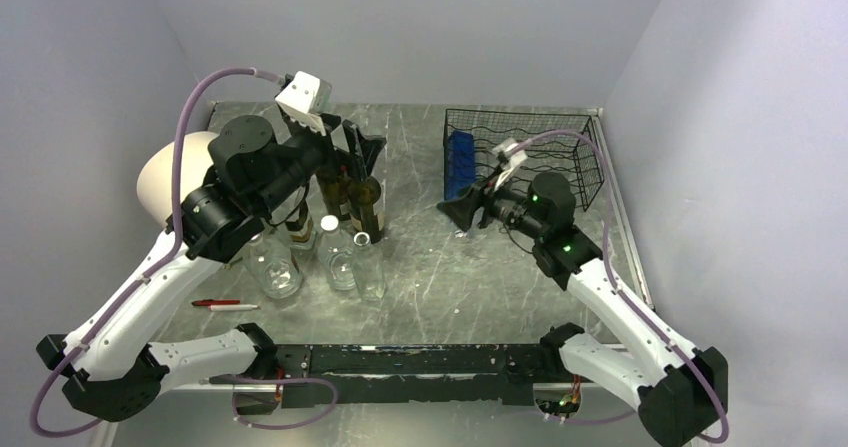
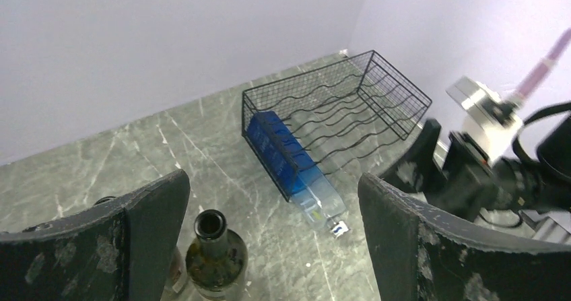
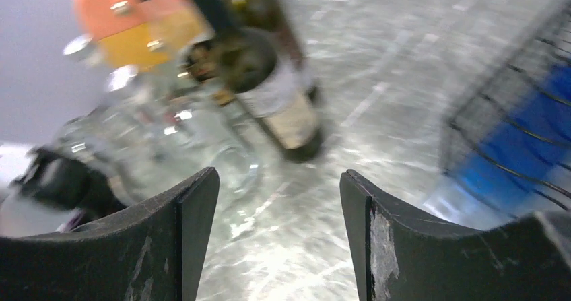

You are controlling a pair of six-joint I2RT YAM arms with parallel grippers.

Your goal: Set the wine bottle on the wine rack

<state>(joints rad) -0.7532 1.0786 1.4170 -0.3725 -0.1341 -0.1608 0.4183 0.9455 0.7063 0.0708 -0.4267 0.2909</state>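
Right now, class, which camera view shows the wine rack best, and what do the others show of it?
The left wrist view: nearly the whole wine rack is sharp and unblocked, its wavy tiers plain. The top view shows it smaller, with the right arm's cable crossing it. The right wrist view catches only a blurred edge.

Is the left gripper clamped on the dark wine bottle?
No, the left gripper is wide open, its jaws far apart, and the wine bottle stands ungripped near one of them.

Top camera looks down on the whole table (image 1: 430, 257). Left wrist faces the rack (image 2: 323, 122), right wrist the bottles (image 3: 276, 106); top shows both.
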